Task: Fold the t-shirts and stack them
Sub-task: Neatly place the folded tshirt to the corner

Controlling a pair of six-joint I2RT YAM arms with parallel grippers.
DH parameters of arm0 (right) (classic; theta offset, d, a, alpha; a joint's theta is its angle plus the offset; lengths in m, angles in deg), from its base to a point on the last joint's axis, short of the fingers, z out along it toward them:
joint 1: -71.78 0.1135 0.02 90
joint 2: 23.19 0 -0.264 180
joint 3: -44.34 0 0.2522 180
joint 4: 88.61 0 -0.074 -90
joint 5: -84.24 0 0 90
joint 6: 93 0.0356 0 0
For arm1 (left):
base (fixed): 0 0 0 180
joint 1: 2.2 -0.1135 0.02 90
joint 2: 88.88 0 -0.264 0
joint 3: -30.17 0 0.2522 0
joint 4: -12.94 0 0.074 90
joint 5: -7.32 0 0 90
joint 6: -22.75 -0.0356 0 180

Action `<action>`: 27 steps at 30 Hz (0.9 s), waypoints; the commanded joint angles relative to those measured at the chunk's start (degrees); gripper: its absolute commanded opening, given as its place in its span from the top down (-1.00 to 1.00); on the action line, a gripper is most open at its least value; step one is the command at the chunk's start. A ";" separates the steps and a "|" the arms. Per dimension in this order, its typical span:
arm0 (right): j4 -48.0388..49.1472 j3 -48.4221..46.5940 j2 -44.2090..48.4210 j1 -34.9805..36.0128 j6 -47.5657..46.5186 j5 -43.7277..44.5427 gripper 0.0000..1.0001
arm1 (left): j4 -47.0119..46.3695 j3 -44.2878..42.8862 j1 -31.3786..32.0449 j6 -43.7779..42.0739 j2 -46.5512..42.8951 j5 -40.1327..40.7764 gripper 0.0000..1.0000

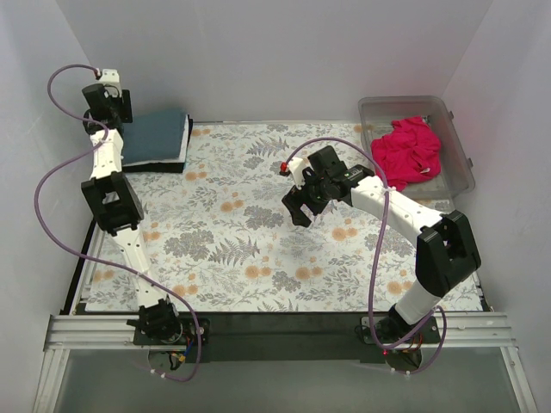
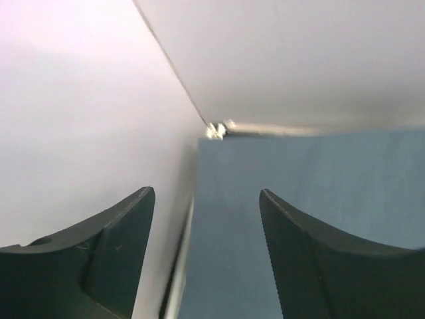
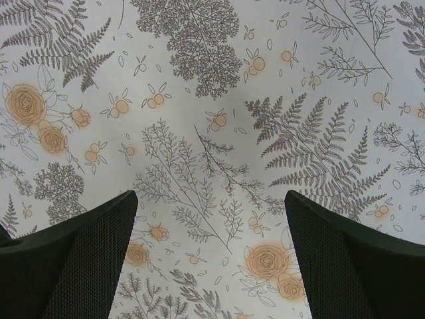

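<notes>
White walls (image 1: 258,52) enclose our floral cloth (image 1: 258,249). At its far-left corner our left gripper (image 2: 206,196) hangs, jaws apart, over the folded slate-blue t-shirt (image 1: 159,133). Our right gripper (image 3: 211,199), spread empty above its middle, sits nearer the pink t-shirt (image 1: 413,151), in the bin (image 1: 462,172) far-right.

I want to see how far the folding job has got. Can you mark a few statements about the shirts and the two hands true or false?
1. The pink shirt lies in the clear bin. True.
2. The pink shirt is neatly folded. False: it is crumpled.
3. The right hand grips a shirt. False: it is open and empty above the floral cloth.
4. The blue shirt lies folded in the far left corner. True.
5. The left hand is over the bin. False: it is open over the blue shirt.
</notes>
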 commanded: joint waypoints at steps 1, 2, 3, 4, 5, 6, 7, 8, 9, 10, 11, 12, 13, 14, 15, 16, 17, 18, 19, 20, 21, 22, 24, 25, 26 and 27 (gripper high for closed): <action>-0.29 -2.00 1.43 -0.19 0.14 -1.03 -0.97 | -4.10 -4.76 -1.52 -2.82 -4.08 1.50 -0.29; -0.29 -2.09 1.69 -0.19 0.14 -1.12 -0.97 | -3.66 -4.59 -1.69 -2.82 -4.87 0.71 -0.30; -0.37 -2.09 1.87 -0.19 0.14 -1.38 -0.97 | -2.79 -4.16 -1.95 -2.30 -5.75 -1.99 -0.32; -0.46 -2.35 1.95 -0.19 0.23 -1.38 -0.97 | -1.99 -3.37 -2.04 -2.12 -7.67 -2.97 -0.33; -0.55 -2.44 2.04 -0.19 0.23 -1.38 -0.97 | -0.94 -2.84 -2.04 -1.68 -8.65 -3.85 -0.33; -0.64 -2.62 2.04 -0.28 0.32 -1.38 -0.97 | 1.16 -2.14 -2.04 -0.46 -9.70 -5.86 -0.35; -0.99 -2.88 2.13 -0.28 0.32 -1.38 -0.97 | 2.83 -1.61 -2.13 0.34 -11.80 -6.93 -0.36; -1.08 -2.88 2.22 -0.28 0.41 -1.47 -0.97 | 4.76 -1.08 -2.05 1.30 -12.86 -8.42 -0.36; -1.08 -2.88 2.65 -0.37 0.49 -1.91 -0.97 | 6.87 -0.64 -2.04 2.18 -13.83 -9.91 -0.38; -1.25 -2.79 3.01 -0.54 0.49 -2.17 -0.97 | 11.94 -0.55 -2.04 3.41 -15.75 -14.71 -0.38; -1.34 -2.88 3.88 -0.81 0.58 -2.44 -0.97 | 14.77 -0.72 -2.04 4.12 -16.56 -16.85 -0.40; -1.43 -2.97 4.32 -1.33 0.58 -2.87 -0.97 | 17.24 -0.20 -2.04 5.34 -17.70 -18.26 -0.43; -1.78 -3.14 4.76 -1.68 0.67 -2.97 -0.97 | 20.31 0.67 -2.04 7.96 -20.14 -20.89 -0.44; -2.30 -3.58 5.12 -2.21 0.67 -2.97 -0.97 | 21.90 1.47 -1.96 8.86 -21.47 -22.13 -0.46; -2.66 -3.85 5.90 -2.74 0.67 -3.14 -0.97 | 23.23 3.13 -1.87 9.91 -22.71 -23.19 -0.50; -3.79 -4.02 6.35 -4.14 0.58 -3.23 -0.97 | 25.33 4.01 -1.87 11.40 -25.59 -24.77 -0.59; -4.32 -3.94 7.39 -5.19 0.49 -3.32 -0.97 | 26.30 4.98 -1.52 11.68 -26.92 -26.00 -0.71; -4.85 -3.50 8.19 -7.55 0.41 -3.93 -0.97 | 29.27 6.73 -1.00 11.51 -28.15 -26.53 -0.74; -4.86 -2.80 9.07 -8.97 0.41 -4.46 -0.97 | 31.13 7.36 -0.12 11.16 -30.17 -26.45 -0.74; -5.03 -1.84 11.08 -10.64 0.41 -4.98 -0.97 | 33.24 8.32 1.72 10.11 -31.23 -26.36 -0.74; -5.38 -0.35 12.23 -13.44 0.41 -5.68 -0.97 | 35.96 11.37 2.78 10.19 -32.37 -26.19 -0.74; -5.65 0.54 13.37 -14.68 0.41 -5.78 -0.97 | 36.59 14.36 3.66 10.54 -35.78 -26.71 -0.74; -6.43 3.51 17.06 -18.36 0.41 -5.69 -0.97 | 36.51 20.60 6.56 11.33 -40.36 -28.30 -0.92; -6.70 4.58 18.38 -19.61 0.32 -5.69 -0.97 | 35.90 28.12 7.96 11.76 -45.26 -28.04 -0.92; -6.96 5.55 21.00 -20.66 0.32 -5.52 -0.97 | 35.37 31.50 10.50 12.03 -47.57 -27.77 -0.93; -7.49 6.77 22.25 -22.33 0.67 -4.65 -0.97 | 35.72 35.10 12.00 12.21 -51.33 -28.21 -0.93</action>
